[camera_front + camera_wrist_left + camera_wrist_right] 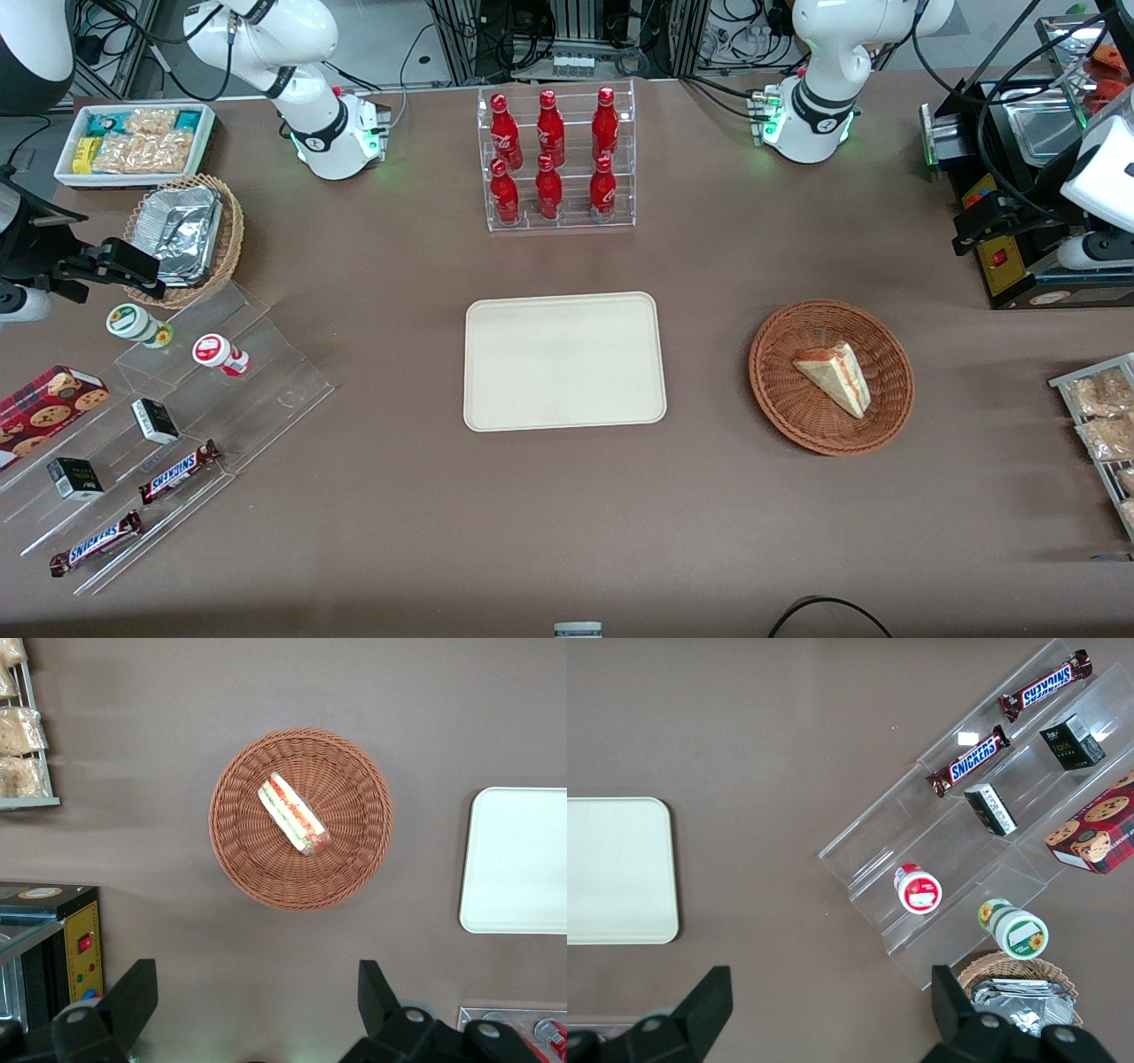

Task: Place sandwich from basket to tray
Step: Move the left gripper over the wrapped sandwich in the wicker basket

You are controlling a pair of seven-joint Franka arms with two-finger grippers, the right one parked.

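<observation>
The sandwich (834, 377), a pale bread wedge with red and green filling on its cut edge (293, 814), lies in the round reddish-brown wicker basket (780, 390) (239, 859). The cream rectangular tray (563, 361) (518, 859) (616, 870) lies flat beside the basket, toward the parked arm's end, with nothing on it. My gripper (979, 226) (257, 970) hangs high over the table. It is farther from the front camera than the basket and toward the working arm's end. It is open, fingers wide apart, with nothing between them.
A black appliance (1019, 177) stands right beside my gripper. A wire rack of snack packets (1099, 416) is at the working arm's end. A clear rack of red bottles (555, 159) stands farther back than the tray. A clear stepped stand (159, 416) holds candy bars.
</observation>
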